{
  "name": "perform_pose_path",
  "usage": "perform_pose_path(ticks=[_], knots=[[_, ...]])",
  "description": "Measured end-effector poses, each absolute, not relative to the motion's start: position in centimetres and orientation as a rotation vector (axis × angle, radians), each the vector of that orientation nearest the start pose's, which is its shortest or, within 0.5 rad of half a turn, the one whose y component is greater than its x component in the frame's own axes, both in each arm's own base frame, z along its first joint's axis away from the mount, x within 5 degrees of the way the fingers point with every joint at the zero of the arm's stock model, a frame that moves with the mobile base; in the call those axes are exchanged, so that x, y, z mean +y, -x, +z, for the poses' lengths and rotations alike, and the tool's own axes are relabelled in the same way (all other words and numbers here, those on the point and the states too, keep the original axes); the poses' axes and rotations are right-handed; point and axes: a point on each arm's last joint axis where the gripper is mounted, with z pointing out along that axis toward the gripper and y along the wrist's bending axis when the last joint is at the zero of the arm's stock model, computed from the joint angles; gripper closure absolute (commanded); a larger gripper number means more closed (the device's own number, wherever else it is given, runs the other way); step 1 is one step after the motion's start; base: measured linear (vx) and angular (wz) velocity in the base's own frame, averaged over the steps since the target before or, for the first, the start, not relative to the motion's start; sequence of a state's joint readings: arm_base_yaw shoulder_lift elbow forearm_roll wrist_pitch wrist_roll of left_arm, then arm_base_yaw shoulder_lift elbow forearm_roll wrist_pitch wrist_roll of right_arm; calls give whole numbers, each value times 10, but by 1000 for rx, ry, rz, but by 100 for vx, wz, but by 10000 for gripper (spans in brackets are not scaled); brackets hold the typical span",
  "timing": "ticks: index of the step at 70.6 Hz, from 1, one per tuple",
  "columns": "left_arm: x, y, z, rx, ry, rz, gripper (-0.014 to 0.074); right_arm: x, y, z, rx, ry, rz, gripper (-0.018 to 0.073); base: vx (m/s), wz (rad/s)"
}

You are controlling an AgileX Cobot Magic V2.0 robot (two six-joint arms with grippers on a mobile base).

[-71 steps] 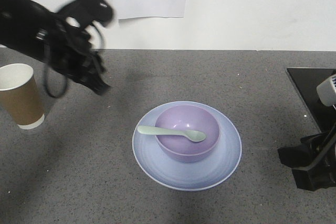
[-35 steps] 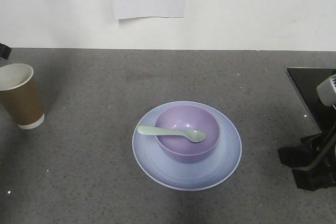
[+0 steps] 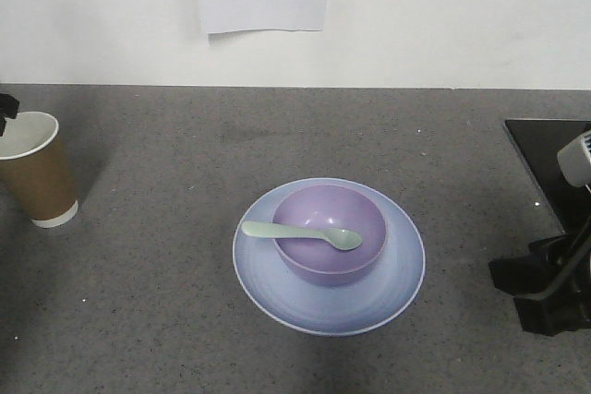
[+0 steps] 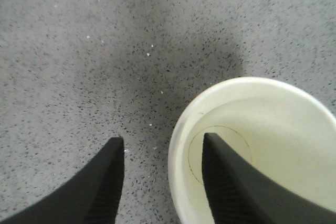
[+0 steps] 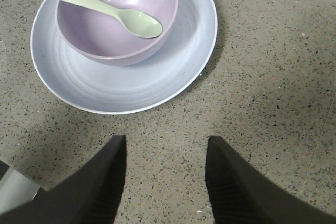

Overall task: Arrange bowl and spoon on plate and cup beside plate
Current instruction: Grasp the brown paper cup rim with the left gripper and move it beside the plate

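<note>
The left tool [image 4: 163, 148] hangs spread, apparently straddling the cup [image 4: 273, 124] rim.

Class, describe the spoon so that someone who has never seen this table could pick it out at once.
Start at the round pale blue plate in the middle of the grey table. A lavender bowl sits on it. The spoon lies across that bowl, scoop inside and handle jutting over the rim; it is the only mint-green, long thin thing there.

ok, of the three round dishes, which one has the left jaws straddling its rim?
The brown paper cup, at the table's left edge. One jaw is inside its cream interior, the other outside the wall. The bowl and plate sit mid-table with no jaws on them.
</note>
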State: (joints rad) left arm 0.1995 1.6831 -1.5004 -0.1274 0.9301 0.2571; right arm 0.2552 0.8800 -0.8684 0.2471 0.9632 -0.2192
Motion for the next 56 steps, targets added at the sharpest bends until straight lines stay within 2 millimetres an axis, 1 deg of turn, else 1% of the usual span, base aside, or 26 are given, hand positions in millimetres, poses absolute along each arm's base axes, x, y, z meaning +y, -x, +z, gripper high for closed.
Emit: perform_pose_path(ticks=[6, 9, 21, 34, 49, 56], knots=[[65, -368, 311, 2609, -11, 1, 272, 57, -146, 338, 2397, 492, 327, 217, 0, 0], [65, -370, 308, 2616, -11, 0, 299, 57, -146, 338, 2397, 492, 327, 217, 0, 0], [66, -371, 305, 2619, -10, -1, 461, 57, -146, 338, 2397, 492, 327, 217, 0, 0], [66, -371, 305, 2619, -9, -3, 605, 57, -146, 338, 2397, 492, 327, 217, 0, 0], [65, -370, 306, 2624, -6, -15, 604, 57, -146, 338, 2397, 492, 327, 217, 0, 0], [62, -363, 313, 2634, -6, -33, 604, 57, -146, 338, 2397, 492, 327, 217, 0, 0]])
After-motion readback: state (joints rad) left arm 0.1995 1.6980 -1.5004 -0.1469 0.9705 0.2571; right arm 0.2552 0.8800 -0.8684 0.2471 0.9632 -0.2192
